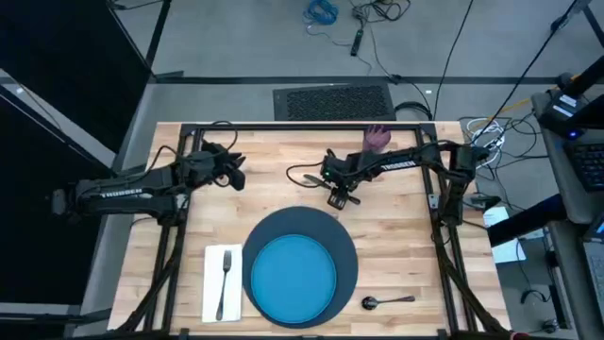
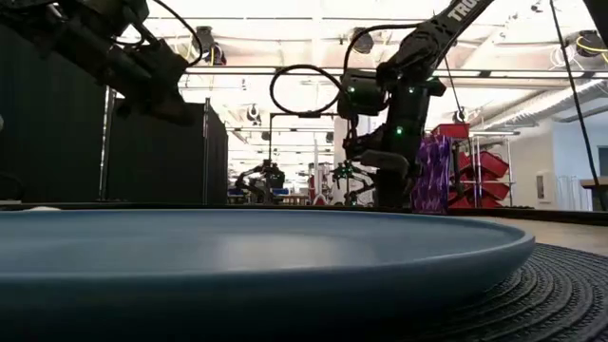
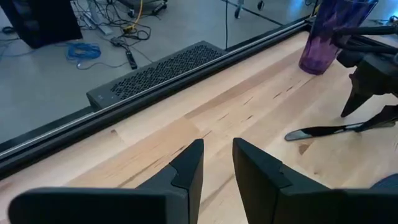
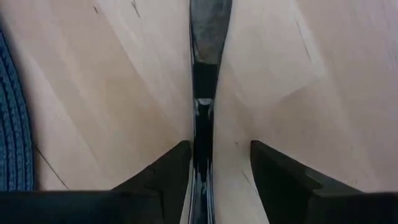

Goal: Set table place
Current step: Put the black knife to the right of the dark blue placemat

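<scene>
Counter (image 1: 396, 246): we are seeing light wooden planks in a black frame, carrying everything below.
Charger (image 1: 347, 253): we are finding the dark round charger at 6 o'clock from the counter's middle, near the front edge.
Plate (image 1: 291, 278): the bright blue plate is sitting on the charger.
Napkin (image 1: 213, 283): the white cloth is lying at 9 o'clock of the charger, just beside it.
Fork (image 1: 226, 280): it is lying on the napkin.
Spoon (image 1: 387, 301): it is lying at 4 o'clock of the charger.
Cup (image 1: 377, 138): the purple cup is standing at 1 o'clock, near the back edge.
Knife (image 4: 209, 37): we are seeing it flat on the counter at 12 o'clock of the charger.
Right gripper (image 4: 213, 163): spread, it is straddling the knife's handle, fingers on both sides.
Left gripper (image 3: 216, 163): slightly spread, holding nothing, it is hovering at 10 o'clock.
</scene>
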